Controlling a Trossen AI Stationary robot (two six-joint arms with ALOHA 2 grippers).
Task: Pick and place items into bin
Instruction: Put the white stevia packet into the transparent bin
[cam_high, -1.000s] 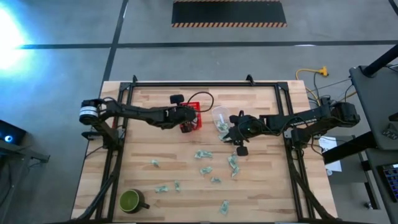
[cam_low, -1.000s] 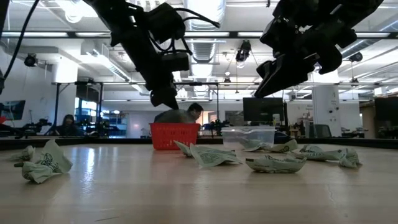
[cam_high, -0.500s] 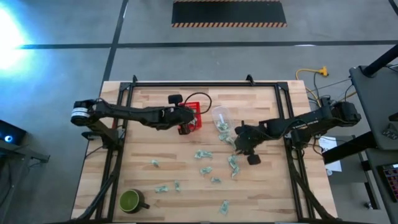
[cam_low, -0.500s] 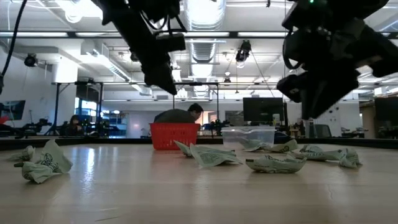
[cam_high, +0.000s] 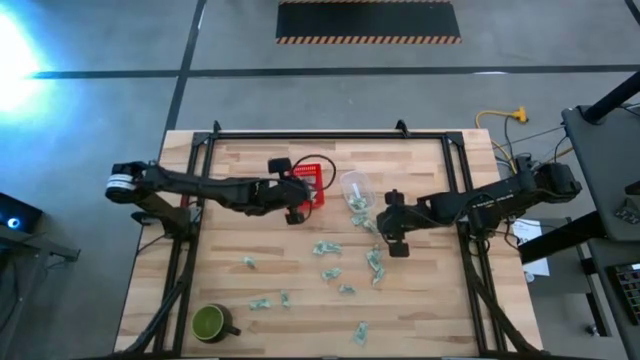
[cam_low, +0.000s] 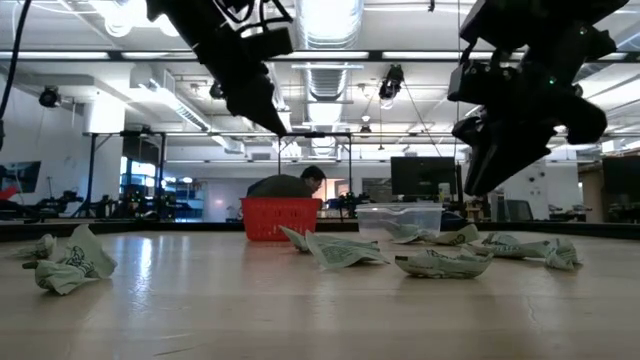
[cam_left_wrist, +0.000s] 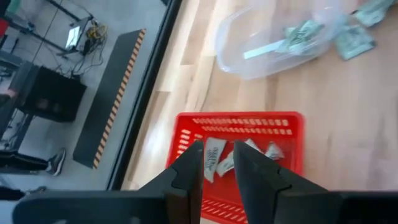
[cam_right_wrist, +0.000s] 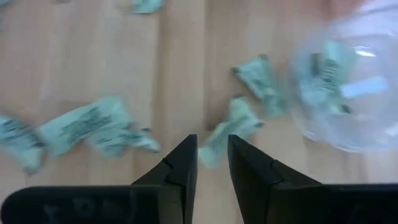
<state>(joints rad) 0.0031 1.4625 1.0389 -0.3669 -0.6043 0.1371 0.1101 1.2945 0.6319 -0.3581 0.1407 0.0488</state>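
bright, even overhead light; a strong blue-white glare burns out the floor at the far left. ceiling lamps bloom white. the right wrist view is motion-blurred; shadows stay faint.

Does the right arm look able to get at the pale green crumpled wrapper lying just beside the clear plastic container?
Probably yes: the right gripper hangs open above that pale green crumpled wrapper, with other wrappers around it and the clear plastic container off to the side.

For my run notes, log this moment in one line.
left pincer: open, above red basket, empty | right pincer: open, over wrapper | basket: holds wrappers | table: wrappers left
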